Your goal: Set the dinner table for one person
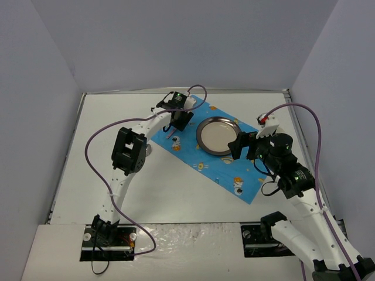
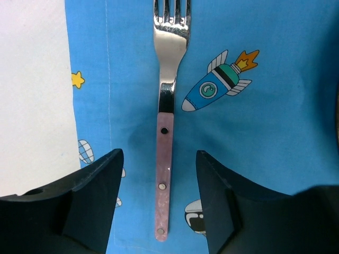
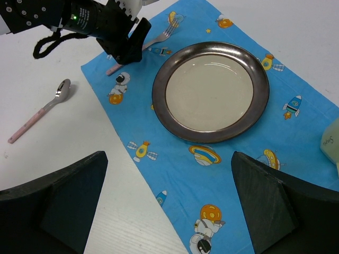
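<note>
Pale walls (image 1: pixel 176 41) closed around the tabletop (image 1: pixel 176 193), which spread beneath both arms and carried a blue space-print cloth (image 1: pixel 234 170) laid askew toward its far right, with a dark-rimmed plate (image 1: pixel 217 136) resting on the cloth. The right pincer (image 3: pixel 169 159) hung with its jaws wide apart above the cloth's right part, while the left pincer (image 2: pixel 159 153) was spread astride the pink handle of a fork (image 2: pixel 170 47) lying on the cloth left of the plate. A pink-handled spoon (image 3: pixel 39 114) lay on the bare tabletop beside the cloth.
</note>
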You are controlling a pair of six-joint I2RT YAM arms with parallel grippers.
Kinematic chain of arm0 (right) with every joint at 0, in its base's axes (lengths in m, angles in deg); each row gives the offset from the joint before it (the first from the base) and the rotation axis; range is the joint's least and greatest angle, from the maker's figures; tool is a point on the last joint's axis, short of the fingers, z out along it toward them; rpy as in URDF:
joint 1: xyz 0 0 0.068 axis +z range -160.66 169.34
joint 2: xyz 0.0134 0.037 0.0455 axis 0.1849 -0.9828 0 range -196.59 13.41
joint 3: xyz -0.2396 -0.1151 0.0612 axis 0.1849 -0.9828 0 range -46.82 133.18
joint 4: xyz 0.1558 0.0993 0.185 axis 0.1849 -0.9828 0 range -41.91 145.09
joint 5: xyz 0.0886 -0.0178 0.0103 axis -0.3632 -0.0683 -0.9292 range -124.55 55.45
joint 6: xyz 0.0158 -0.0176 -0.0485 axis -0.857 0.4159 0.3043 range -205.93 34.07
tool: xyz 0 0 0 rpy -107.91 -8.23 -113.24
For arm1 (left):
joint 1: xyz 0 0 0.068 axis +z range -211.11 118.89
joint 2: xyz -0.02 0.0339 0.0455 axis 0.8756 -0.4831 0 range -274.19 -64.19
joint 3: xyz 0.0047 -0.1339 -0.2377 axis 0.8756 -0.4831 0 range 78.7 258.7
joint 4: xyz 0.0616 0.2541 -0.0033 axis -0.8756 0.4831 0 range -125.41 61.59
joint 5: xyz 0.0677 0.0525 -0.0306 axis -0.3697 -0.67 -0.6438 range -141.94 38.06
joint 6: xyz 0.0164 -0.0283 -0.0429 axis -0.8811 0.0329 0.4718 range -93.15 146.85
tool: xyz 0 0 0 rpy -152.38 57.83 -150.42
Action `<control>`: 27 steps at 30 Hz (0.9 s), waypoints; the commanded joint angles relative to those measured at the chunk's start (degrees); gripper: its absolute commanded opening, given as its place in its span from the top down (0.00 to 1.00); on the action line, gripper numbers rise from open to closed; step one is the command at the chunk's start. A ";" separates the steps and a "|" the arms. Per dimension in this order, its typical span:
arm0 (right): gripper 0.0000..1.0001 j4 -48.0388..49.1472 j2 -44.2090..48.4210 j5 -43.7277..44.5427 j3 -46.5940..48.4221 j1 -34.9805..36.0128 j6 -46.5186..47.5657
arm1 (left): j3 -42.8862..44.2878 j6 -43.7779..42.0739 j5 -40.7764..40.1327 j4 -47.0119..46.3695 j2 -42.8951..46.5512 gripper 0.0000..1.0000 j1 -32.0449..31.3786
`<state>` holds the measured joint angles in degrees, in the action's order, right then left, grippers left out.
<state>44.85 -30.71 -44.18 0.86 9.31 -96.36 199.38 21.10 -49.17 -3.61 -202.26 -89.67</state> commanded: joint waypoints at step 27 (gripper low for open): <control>0.00 4.26 5.72 -7.08 -1.01 0.34 -1.53 | -63.66 23.01 -9.95 -3.15 58.00 0.16 9.23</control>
<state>44.96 -25.67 -49.72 -0.41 9.31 -97.03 135.71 36.69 -55.36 -8.04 -146.93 -81.83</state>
